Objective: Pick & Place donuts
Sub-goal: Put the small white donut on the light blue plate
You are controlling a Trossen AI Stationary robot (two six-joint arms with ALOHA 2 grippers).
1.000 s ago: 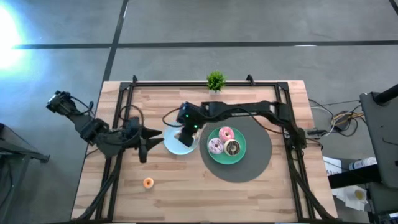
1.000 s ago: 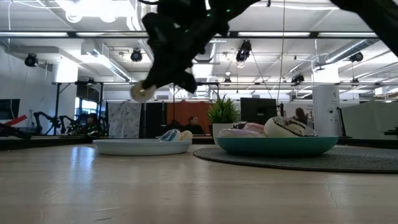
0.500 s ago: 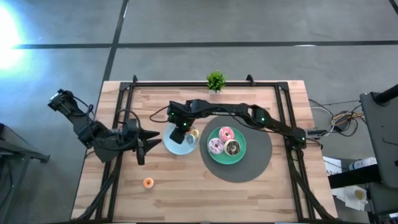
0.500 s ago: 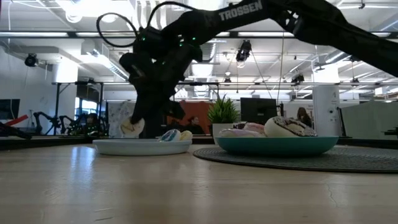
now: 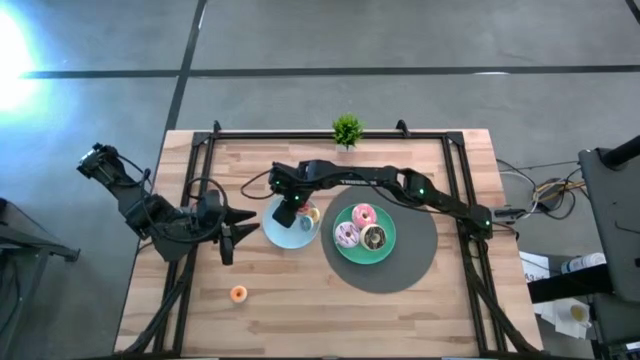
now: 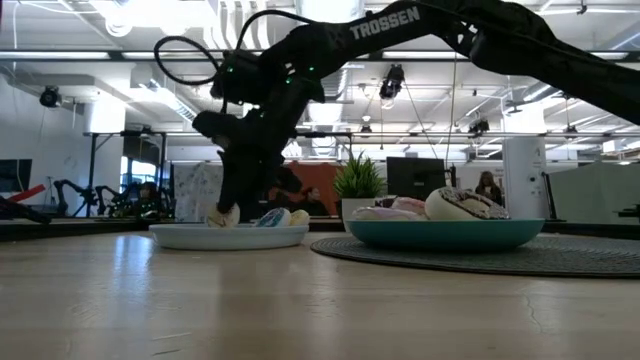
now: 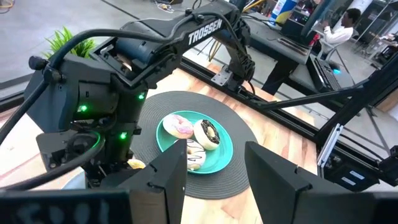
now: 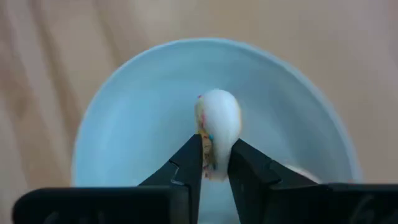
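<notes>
The right claw [image 8: 214, 163] is down over the light-blue plate [image 5: 275, 236], left of centre in the high view, with a small white mini donut [image 8: 217, 127] standing on edge between its fingers [image 8: 186, 171]. The fingers are only slightly parted and sit close on either side of the donut, which looks to be at the plate's surface; whether they actually grip it cannot be told. In the low view the white mini donut [image 6: 222, 216] sits near the plate's middle, beside other small pieces [image 6: 280, 217].

Three larger donuts [image 5: 361, 228] lie on the green plate [image 5: 387, 250] to the right. An orange mini donut [image 5: 238, 293] lies alone on the tabletop [image 5: 330, 310], lower left. The left claw [image 5: 240, 230] waits open and empty just left of the blue plate.

The likely risk: the donut, released on edge, could roll off the shallow plate, or stick to a finger and lift away as the claw rises.
</notes>
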